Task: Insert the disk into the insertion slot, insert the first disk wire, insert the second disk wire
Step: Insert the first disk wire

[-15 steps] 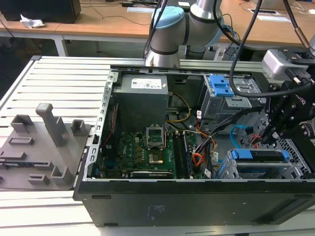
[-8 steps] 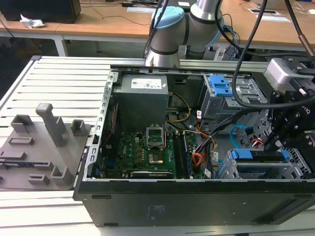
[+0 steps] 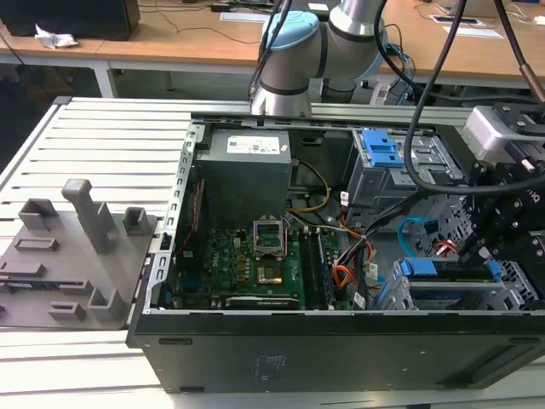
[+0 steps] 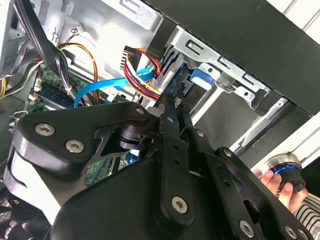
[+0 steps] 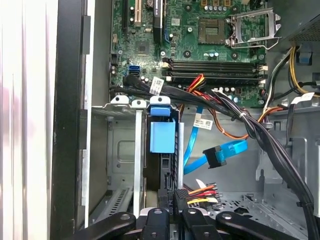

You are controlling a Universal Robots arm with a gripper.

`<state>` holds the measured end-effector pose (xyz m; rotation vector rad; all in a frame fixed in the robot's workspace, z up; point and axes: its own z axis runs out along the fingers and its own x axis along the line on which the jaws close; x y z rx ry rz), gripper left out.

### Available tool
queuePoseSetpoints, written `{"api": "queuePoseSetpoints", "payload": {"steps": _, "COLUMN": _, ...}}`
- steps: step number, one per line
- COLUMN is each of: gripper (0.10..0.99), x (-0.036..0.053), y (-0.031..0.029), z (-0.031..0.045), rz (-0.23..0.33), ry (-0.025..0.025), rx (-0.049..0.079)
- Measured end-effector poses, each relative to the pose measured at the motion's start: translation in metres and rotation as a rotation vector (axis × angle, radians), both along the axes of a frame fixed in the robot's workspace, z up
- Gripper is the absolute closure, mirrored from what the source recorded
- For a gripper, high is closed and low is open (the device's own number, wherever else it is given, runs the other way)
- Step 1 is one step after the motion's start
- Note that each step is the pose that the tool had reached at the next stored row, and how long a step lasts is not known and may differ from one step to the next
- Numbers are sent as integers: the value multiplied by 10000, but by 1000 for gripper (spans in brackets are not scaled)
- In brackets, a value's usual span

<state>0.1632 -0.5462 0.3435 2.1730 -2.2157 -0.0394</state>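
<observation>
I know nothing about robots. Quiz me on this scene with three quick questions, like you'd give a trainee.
1. True or false: the case lies open, its motherboard showing.
2. What colour is the tab on the disk? A red, B blue, C green.
3. Fill in: the blue cable ends in a black connector that hangs ___, plugged into nothing.
Key: 1 true; 2 B; 3 free.
</observation>
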Motion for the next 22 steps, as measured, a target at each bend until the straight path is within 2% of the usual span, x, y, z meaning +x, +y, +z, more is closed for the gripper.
{"api": "queuePoseSetpoints", "payload": {"steps": 8, "gripper": 918, "x": 29, "y": -15, "z": -75, "rz": 0, "ry": 14, "rx": -4}}
{"api": "queuePoseSetpoints", "payload": {"steps": 12, "gripper": 906, "x": 29, "y": -15, "z": -83, "rz": 0, "ry": 15, "rx": 9}}
{"api": "queuePoseSetpoints", "payload": {"steps": 13, "gripper": 843, "x": 29, "y": -15, "z": -32, "rz": 0, "ry": 14, "rx": 0}}
{"api": "queuePoseSetpoints", "payload": {"steps": 15, "gripper": 843, "x": 29, "y": -15, "z": 118, "rz": 0, "ry": 15, "rx": 0}}
{"api": "queuePoseSetpoints", "payload": {"steps": 17, "gripper": 843, "x": 28, "y": -2, "z": 235, "rz": 0, "ry": 14, "rx": -1}}
{"api": "queuePoseSetpoints", "payload": {"steps": 18, "gripper": 922, "x": 28, "y": 4, "z": 291, "rz": 0, "ry": 15, "rx": 0}}
{"api": "queuePoseSetpoints", "payload": {"steps": 19, "gripper": 980, "x": 29, "y": 5, "z": 313, "rz": 0, "ry": 14, "rx": -1}}
{"api": "queuePoseSetpoints", "payload": {"steps": 22, "gripper": 980, "x": 28, "y": 5, "z": 322, "rz": 0, "ry": 15, "rx": 1}}
